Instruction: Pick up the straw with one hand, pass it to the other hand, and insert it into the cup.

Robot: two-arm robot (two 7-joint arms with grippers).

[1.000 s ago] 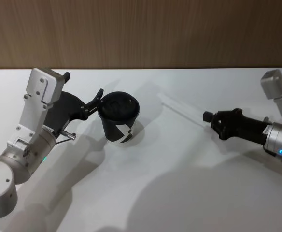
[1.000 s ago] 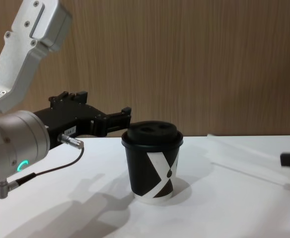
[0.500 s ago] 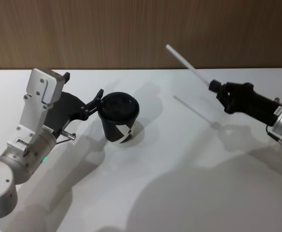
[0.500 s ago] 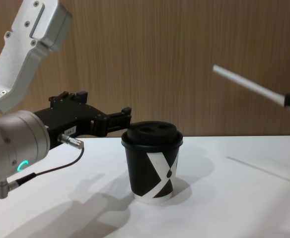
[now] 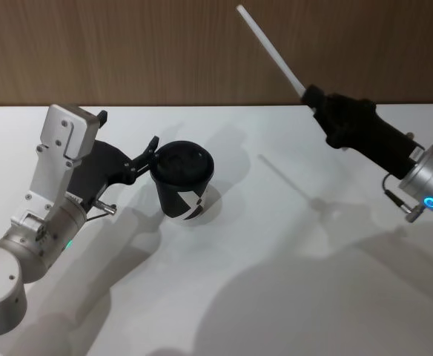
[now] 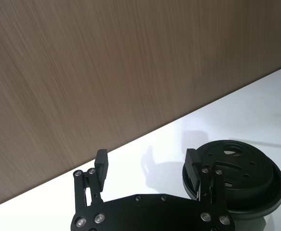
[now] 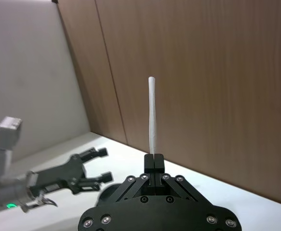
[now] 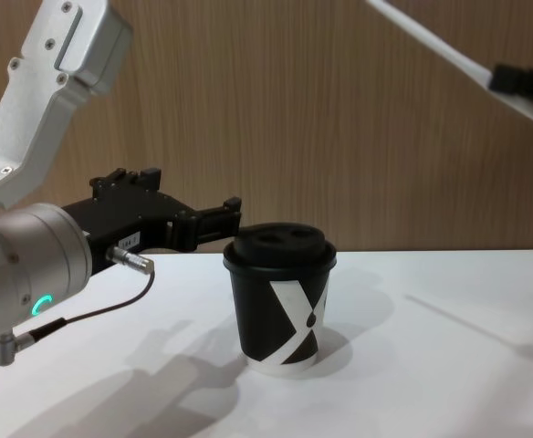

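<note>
- Straw (image 5: 270, 50): thin, straight, plain white, held in the air above the table (image 5: 276, 259), slanting up against the wooden wall (image 5: 127, 52).
- Right gripper (image 5: 311, 95): fingers pinched narrow on the straw.
- Cup (image 5: 183, 182): black, lidded, upright on the table.
- Left gripper (image 6: 146, 161): spread wide, 1 finger just beside the cup's lid.

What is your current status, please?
Right gripper shut on straw, raised off the table. Left gripper open, beside the cup. Handover not yet done; nothing in the way.
</note>
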